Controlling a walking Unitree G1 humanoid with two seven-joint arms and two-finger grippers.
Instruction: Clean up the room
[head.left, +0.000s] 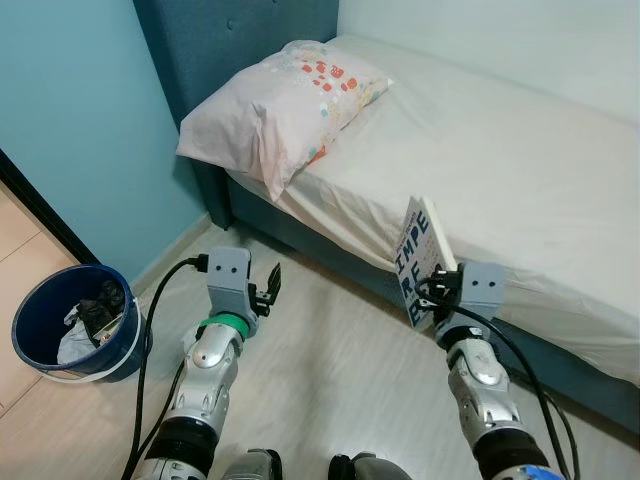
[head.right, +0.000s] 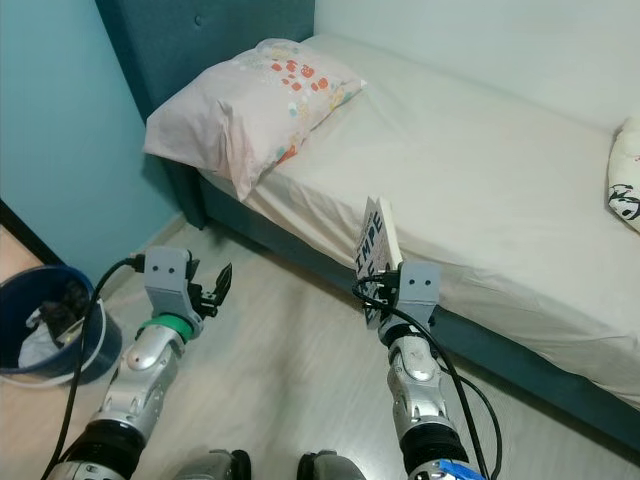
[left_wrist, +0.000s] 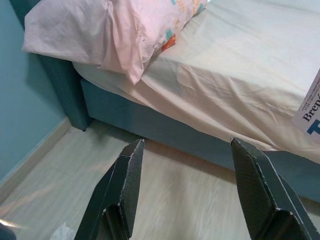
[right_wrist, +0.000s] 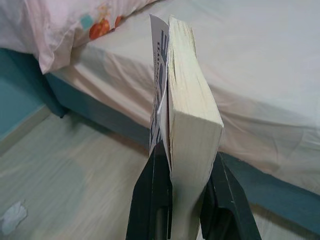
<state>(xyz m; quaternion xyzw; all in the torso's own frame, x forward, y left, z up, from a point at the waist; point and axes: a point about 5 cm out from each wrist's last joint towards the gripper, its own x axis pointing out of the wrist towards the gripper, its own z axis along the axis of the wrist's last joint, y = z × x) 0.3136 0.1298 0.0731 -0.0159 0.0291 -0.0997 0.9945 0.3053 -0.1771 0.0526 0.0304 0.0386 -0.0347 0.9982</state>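
A white paperback book (head.left: 420, 258) with blue letters on its cover stands upright in my right gripper (head.left: 432, 296), which is shut on its lower end, just in front of the bed's edge. The right wrist view looks along the book (right_wrist: 192, 120) clamped between both black fingers (right_wrist: 152, 200). My left gripper (head.left: 268, 290) is open and empty, held low over the wooden floor (head.left: 330, 370) near the head of the bed. Its two fingers (left_wrist: 122, 192) stand wide apart in the left wrist view.
A bed (head.left: 520, 170) with a pale sheet and a teal frame runs across the right. A pink pillow (head.left: 285, 105) overhangs its head end. A dark blue bin (head.left: 40, 310) holding rubbish stands at the left by the teal wall. A second pillow (head.right: 626, 185) lies far right.
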